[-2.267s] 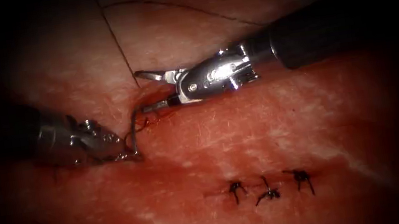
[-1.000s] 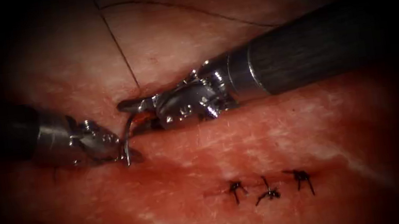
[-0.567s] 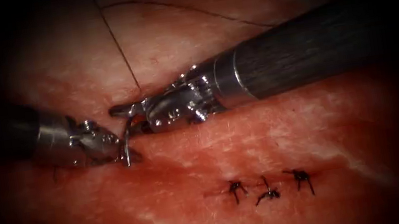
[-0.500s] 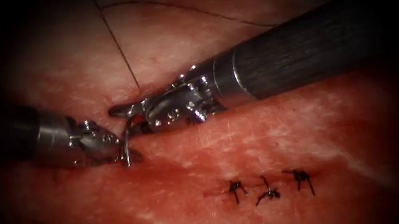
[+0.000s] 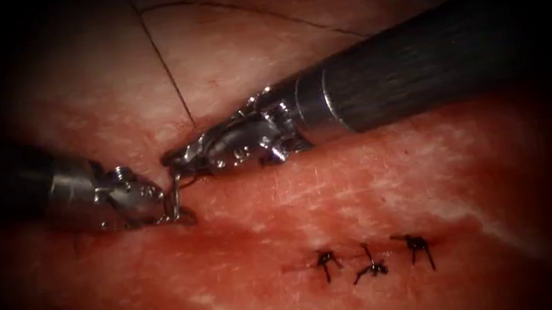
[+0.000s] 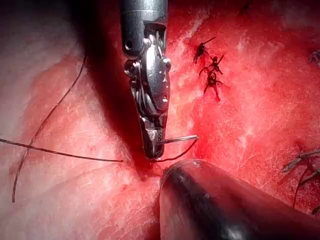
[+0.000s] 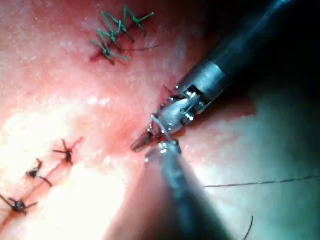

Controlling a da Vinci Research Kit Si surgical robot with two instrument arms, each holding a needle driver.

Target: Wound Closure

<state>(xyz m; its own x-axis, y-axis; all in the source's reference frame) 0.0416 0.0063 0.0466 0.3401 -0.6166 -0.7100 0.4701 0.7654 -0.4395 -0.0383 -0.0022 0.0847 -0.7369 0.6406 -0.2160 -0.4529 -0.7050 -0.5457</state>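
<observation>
My left tool (image 5: pixel 176 214) comes in from the left, its jaws shut on the lower end of the curved needle (image 5: pixel 177 190). The needle rises from there to my right tool (image 5: pixel 172 161), whose jaws are shut on its upper end, at the cut's left end. In the left wrist view the needle (image 6: pixel 180 139) sticks out sideways from the right jaws. In the right wrist view the needle (image 7: pixel 156 122) arcs between both tools' tips. Whether any of it sits in the tissue (image 5: pixel 367 185) I cannot tell. Dark thread (image 5: pixel 167 69) runs from the cut up across the tissue.
Three dark knotted stitches (image 5: pixel 370 261) sit in a row to the lower right, also seen from the left wrist as knots (image 6: pixel 210 60). The right tool's thick dark shaft (image 5: pixel 422 62) crosses the upper right. Red fluid wets the tissue around the cut.
The right tool slid left along the cut with its jaws open, reached the needle's upper end, and has now shut there. The left tool stayed put, still holding the needle.
</observation>
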